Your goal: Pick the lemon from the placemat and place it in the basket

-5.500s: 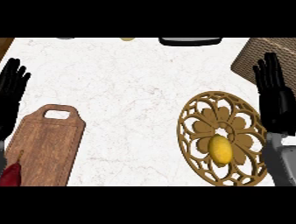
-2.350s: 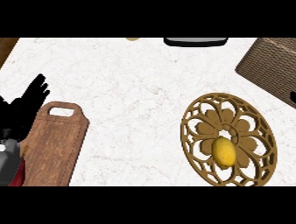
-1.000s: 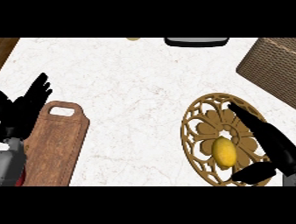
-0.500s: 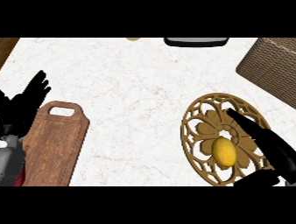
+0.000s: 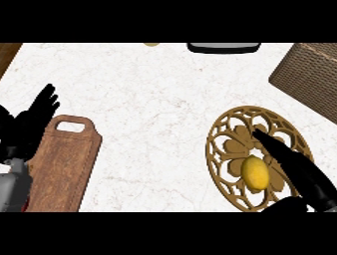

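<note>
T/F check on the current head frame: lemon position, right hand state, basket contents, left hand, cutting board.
1. The lemon lies on the round placemat. True.
2. The right hand is curled round the lemon. False: its fingers are straight, beside the lemon.
3. The lemon is in the basket. False: it is on the placemat.
4. The left hand rests open at the view's left. True.
5. The wooden cutting board holds the lemon. False.

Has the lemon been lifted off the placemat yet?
No, the lemon lies on the round placemat, with the right hand beside it, fingers straight, not curled round it.
</note>
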Robot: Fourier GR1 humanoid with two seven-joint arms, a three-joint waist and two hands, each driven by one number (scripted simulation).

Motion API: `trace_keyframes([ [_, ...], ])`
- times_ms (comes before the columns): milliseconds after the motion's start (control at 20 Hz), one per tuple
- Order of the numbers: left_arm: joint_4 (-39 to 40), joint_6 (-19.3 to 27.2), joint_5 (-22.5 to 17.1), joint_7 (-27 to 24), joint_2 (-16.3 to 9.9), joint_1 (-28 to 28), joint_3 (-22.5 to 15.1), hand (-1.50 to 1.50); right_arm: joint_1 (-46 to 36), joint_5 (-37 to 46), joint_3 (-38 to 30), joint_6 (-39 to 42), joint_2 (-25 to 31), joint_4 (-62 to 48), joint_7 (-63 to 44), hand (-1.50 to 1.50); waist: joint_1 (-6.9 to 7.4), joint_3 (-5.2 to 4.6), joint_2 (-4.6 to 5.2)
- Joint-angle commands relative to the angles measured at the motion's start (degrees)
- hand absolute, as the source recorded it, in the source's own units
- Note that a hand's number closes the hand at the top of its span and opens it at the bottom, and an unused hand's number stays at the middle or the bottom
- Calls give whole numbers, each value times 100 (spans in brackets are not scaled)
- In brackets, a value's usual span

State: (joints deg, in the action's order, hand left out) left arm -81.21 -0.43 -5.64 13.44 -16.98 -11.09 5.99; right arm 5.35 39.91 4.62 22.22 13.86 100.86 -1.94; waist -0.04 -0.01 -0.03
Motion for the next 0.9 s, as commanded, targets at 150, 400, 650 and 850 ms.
trace_keyframes([
  [150, 306, -124, 61, 6, 107, -310, 202, 0, 54, 483, 207, -159, -181, -90, -63, -150, -15, 0, 2],
  [400, 843, -243, 200, -501, 92, -382, 221, 0, -612, 971, 328, -369, 96, -1059, 456, 150, -7, 0, 14],
  [650, -32, -146, 181, 20, 211, 46, 224, 0, -354, 1267, 487, -765, -100, -1336, 649, 150, 7, 1, 2],
  [850, 880, -154, 348, -399, 259, -441, 211, 0, -739, 1449, 672, -565, -621, -1114, -290, 150, -22, -2, 15],
])
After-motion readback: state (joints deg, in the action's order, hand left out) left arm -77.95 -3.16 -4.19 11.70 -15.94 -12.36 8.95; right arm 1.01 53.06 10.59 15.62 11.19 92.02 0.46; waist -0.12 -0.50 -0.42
